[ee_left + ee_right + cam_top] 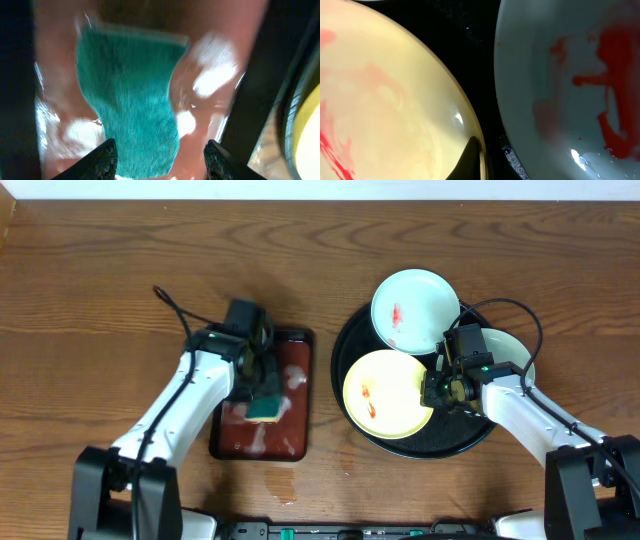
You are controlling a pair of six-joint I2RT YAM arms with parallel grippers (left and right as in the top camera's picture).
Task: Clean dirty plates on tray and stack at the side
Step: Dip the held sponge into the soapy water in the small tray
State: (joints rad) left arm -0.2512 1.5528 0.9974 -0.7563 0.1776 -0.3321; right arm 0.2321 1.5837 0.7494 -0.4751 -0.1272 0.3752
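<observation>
surface: brown wood table (90, 290) | back: white wall (320, 188) | right: black tray (462, 436)

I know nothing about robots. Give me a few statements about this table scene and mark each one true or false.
1. The teal-green sponge lies on the rectangular reddish-brown tray. True.
2. The left gripper is clamped shut. False: its jaws stand apart, astride the sponge.
3. The pale yellow round plate bears red smears. True.
4. The right gripper holds a mint-white round plate. False: it is shut on the yellow plate's rim.
5. The plates are stacked on bare wood. False: they lie on the round black tray.
</observation>
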